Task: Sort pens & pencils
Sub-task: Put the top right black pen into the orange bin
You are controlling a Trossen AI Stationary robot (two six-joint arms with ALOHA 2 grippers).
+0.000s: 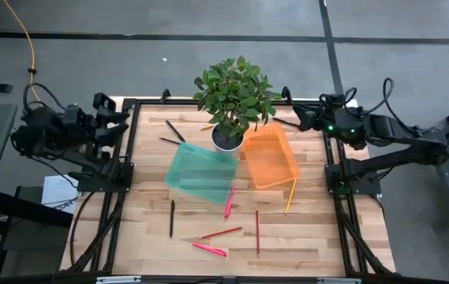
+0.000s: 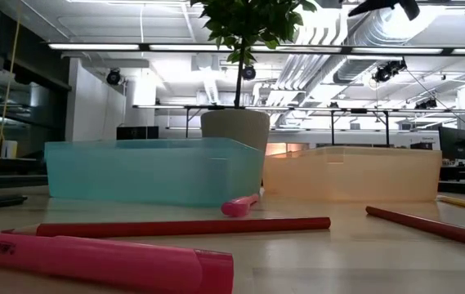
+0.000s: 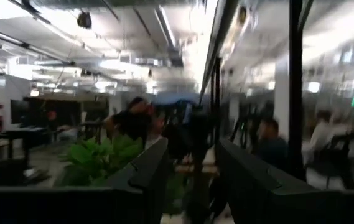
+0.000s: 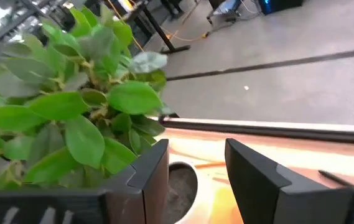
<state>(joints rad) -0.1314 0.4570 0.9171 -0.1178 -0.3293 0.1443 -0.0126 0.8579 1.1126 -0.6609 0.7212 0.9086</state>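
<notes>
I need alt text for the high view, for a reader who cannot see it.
Slim pink and black pens and thin red and yellow pencils lie scattered on a wooden table around a teal plastic bin, an orange plastic bin and a potted plant.

The setting is a robotics lab or workshop inside a large open industrial hall. A butcher-block table [image 1: 232, 252] sits in a black metal frame [image 1: 126, 142] that carries two dark robot arms, and it stands on a bare grey concrete floor [image 1: 208, 55] marked with dark lines. The low view shows an exposed ceiling with round ventilation ducts [image 2: 363, 33], pipes and long strip lights [image 2: 134, 46], and more frame-mounted work tables [image 2: 379, 122] farther back. An orange cable [image 1: 25, 35] trails across the floor. In the left wrist view, blurred people [image 3: 270, 143] sit at other stations beyond.
</notes>
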